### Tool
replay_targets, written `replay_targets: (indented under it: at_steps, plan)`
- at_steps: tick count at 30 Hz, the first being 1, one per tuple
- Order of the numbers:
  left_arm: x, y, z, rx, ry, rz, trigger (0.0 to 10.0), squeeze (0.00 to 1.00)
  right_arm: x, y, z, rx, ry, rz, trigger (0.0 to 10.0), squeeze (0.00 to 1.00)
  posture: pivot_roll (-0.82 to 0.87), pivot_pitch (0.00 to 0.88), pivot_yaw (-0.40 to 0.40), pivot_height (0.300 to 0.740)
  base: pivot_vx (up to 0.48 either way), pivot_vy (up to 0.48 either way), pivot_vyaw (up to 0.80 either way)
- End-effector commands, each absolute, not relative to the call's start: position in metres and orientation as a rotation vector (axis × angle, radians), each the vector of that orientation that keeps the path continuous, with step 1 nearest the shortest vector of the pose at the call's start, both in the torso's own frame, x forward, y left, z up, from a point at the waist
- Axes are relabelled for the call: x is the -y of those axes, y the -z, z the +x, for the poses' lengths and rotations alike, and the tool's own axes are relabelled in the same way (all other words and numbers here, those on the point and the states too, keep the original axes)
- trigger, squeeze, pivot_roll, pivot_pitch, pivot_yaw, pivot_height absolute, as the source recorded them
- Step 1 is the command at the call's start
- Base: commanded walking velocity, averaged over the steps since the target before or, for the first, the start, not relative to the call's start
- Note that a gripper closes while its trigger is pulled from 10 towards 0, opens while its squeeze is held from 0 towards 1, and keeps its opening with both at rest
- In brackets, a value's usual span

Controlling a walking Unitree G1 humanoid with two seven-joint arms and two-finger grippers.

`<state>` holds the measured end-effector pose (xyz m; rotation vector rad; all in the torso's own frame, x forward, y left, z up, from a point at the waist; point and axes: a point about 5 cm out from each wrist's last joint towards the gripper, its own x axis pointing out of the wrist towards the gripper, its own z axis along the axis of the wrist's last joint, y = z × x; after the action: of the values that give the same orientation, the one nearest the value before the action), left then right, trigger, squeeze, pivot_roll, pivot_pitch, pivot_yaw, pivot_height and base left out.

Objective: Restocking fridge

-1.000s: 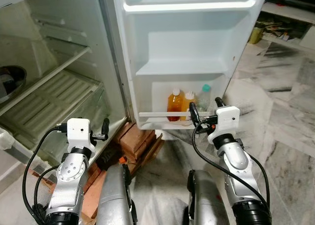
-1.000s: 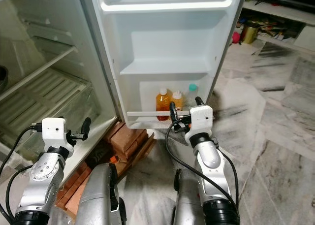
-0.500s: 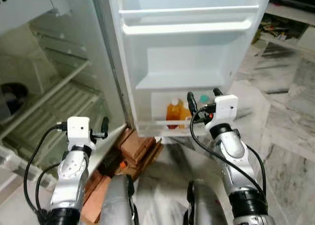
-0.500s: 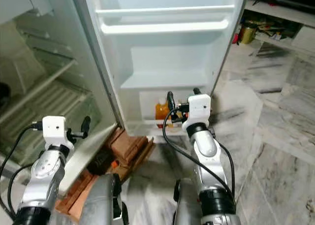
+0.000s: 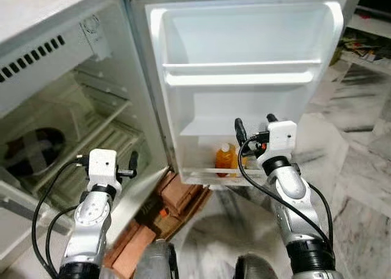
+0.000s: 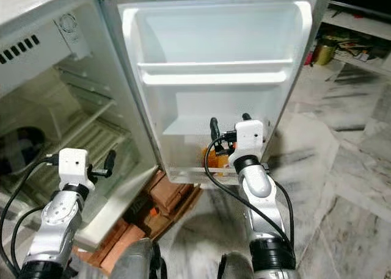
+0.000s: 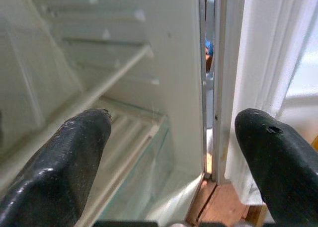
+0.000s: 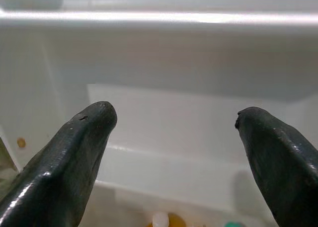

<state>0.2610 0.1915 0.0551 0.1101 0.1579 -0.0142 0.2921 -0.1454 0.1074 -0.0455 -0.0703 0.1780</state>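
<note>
Right claw (image 5: pixel 252 125), fingers spread and empty, raised in front of the open white refrigerator door (image 5: pixel 244 41), level with the door's lower shelf. Orange-filled plastic bottle with a white cap (image 5: pixel 224 159) stands upright in the bottom door bin behind a white retaining rail (image 5: pixel 208 171); a second white cap and a teal cap show below in the right wrist view (bodies hidden). Upper door shelf (image 5: pixel 241 79) spans the door interior. Left claw (image 7: pixel 174 152), likewise spread and holding nothing, hangs lower at the robot's left, pointed toward the refrigerator's main compartment (image 5: pixel 73 138) with its ribbed white shelves (image 6: pixel 91 138). Reddish-brown bricks (image 5: pixel 183 193) lie stacked on the grey-veined marble floor (image 5: pixel 360 169) beneath the door's hinge edge.
</note>
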Motion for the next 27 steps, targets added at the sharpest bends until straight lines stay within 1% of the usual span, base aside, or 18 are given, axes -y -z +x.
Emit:
replay_targets:
  at_steps: [1,5,8,10,14,21,24,27]
  plan:
    - [-0.194,-0.055,0.261,-0.165,0.004,0.117,10.0,0.00,0.144,-0.108,0.291,0.063,-0.178,-0.051,10.0,0.00,-0.02,0.000,0.048,0.740,0.000,0.000,0.00]
    - [-0.193,-0.055,0.260,-0.170,0.014,0.123,10.0,0.00,0.146,-0.103,0.289,0.033,-0.173,-0.050,10.0,0.00,-0.02,0.000,0.044,0.740,0.000,0.000,0.00]
    - [-0.193,-0.055,0.261,-0.172,0.016,0.126,10.0,0.00,0.148,-0.095,0.288,-0.031,-0.154,-0.018,10.0,0.00,-0.02,0.000,0.040,0.740,0.000,0.000,0.00]
    - [-0.192,-0.055,0.261,-0.171,0.018,0.126,10.0,0.00,0.149,-0.094,0.288,-0.042,-0.147,-0.036,10.0,0.00,-0.02,0.000,0.036,0.740,0.000,0.000,0.00]
    - [-0.189,-0.056,0.264,-0.165,0.027,0.129,10.0,0.00,0.151,-0.093,0.289,-0.042,-0.139,-0.030,10.0,0.00,-0.02,0.000,0.037,0.740,0.000,-0.368,0.00]
    - [-0.185,-0.058,0.267,-0.159,0.042,0.139,10.0,0.00,0.146,-0.095,0.290,-0.042,-0.168,-0.035,10.0,0.00,-0.01,0.000,0.032,0.740,0.000,-0.480,0.00]
    - [-0.185,-0.058,0.269,-0.158,0.042,0.144,10.0,0.00,0.143,-0.100,0.290,-0.003,-0.189,-0.006,10.0,0.00,-0.01,0.000,0.028,0.740,0.000,-0.480,0.00]
    - [-0.185,-0.058,0.269,-0.158,0.042,0.151,10.0,0.00,0.143,-0.102,0.291,-0.003,-0.184,-0.051,10.0,0.00,-0.01,0.000,0.026,0.740,0.000,-0.480,0.00]
